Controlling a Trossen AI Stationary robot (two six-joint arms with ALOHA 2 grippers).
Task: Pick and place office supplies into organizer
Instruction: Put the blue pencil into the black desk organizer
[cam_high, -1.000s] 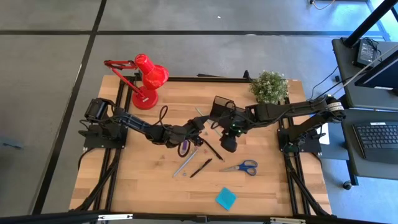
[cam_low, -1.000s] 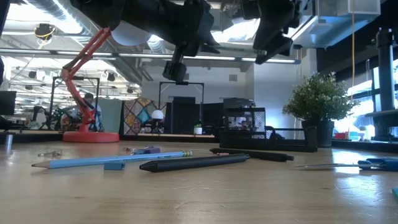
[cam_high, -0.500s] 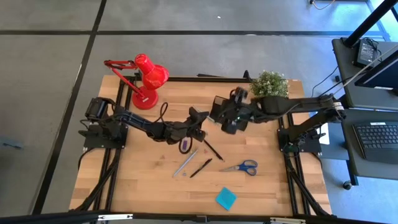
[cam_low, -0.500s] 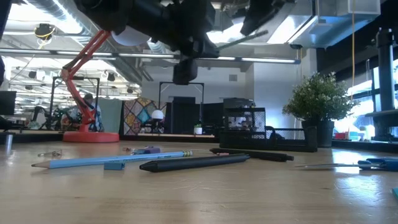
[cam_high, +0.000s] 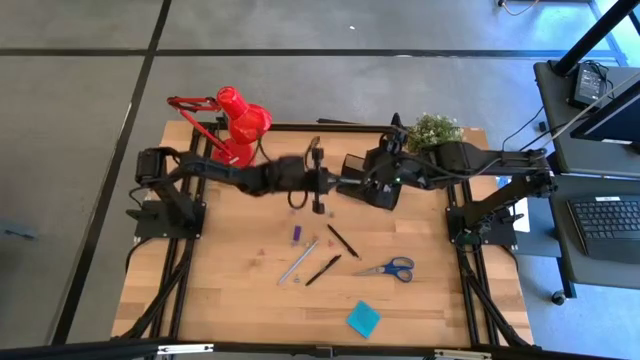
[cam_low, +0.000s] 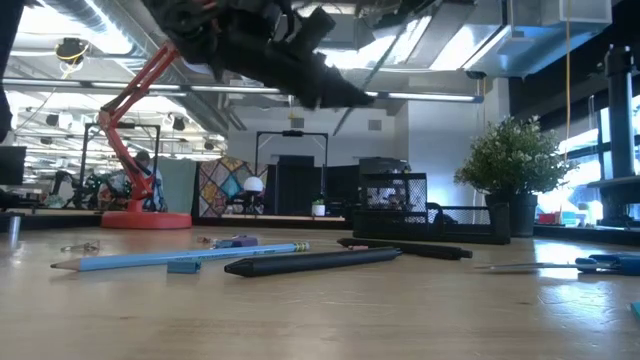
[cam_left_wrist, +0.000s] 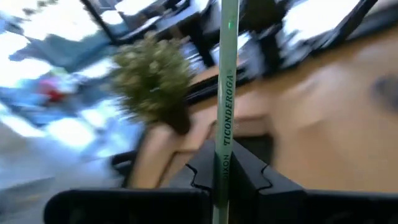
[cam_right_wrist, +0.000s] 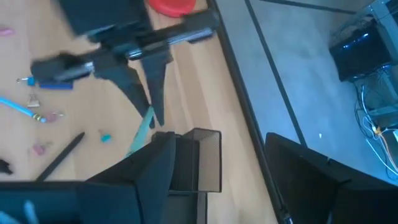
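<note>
Organizer, a small black box of compartments, stands near the far edge of the wooden surface, toward its right corner, just beside the potted green plant. The left gripper hangs above the surface just beside the organizer; its fingers are pressed together, pinching a silvery-green pencil that points toward the organizer and the plant. The right gripper is over the organizer from the other side, its fingers spread wide and holding nothing; in the right wrist view the organizer's open compartments sit right below them, with the left gripper and its pencil close in front. So both arms crowd the same spot near the far edge.

A red desk lamp stands at the far left corner, close behind the left arm. On the middle of the surface lie a small purple block, a light pencil, and two black pens, all near one another. Blue-handled scissors lie to their right, and a teal sticky-note pad sits near the front edge. A few tiny bits are scattered around the block; what they are I cannot tell.
</note>
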